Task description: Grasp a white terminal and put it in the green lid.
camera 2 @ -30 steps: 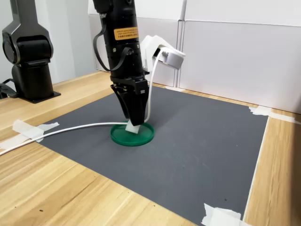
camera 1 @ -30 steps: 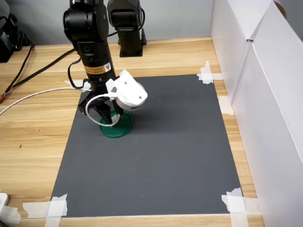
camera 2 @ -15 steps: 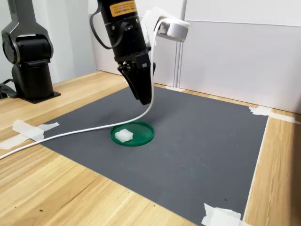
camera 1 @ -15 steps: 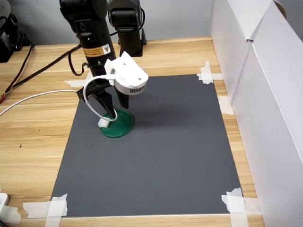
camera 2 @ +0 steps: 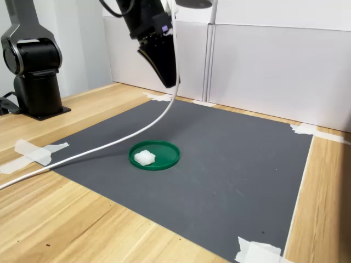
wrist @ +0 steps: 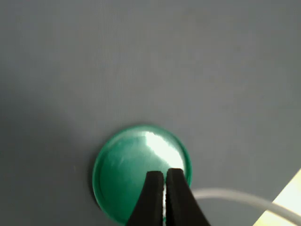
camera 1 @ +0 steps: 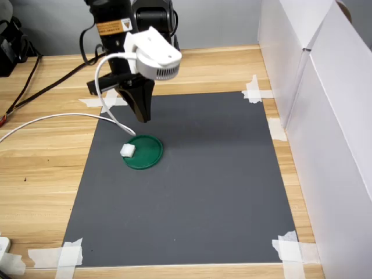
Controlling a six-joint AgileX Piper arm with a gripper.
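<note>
jaws (camera 1: 142,118) clenched, empty, raised above mat | white terminal (camera 1: 128,151) lying in green lid (camera 1: 143,152), at edge toward first exterior view's left | lid on dark mat (camera 1: 192,192), worktop (camera 1: 40,168) wood

First exterior view: high, angled down over the whole dark mat (camera 1: 192,186) on the tabletop (camera 1: 40,174). Second exterior view: raised above the mat, angled down from the side. Both share the green lid (camera 1: 143,152) (camera 2: 155,155). Wrist view: close, straight down past the gripper (wrist: 163,181) onto the lid.
</note>
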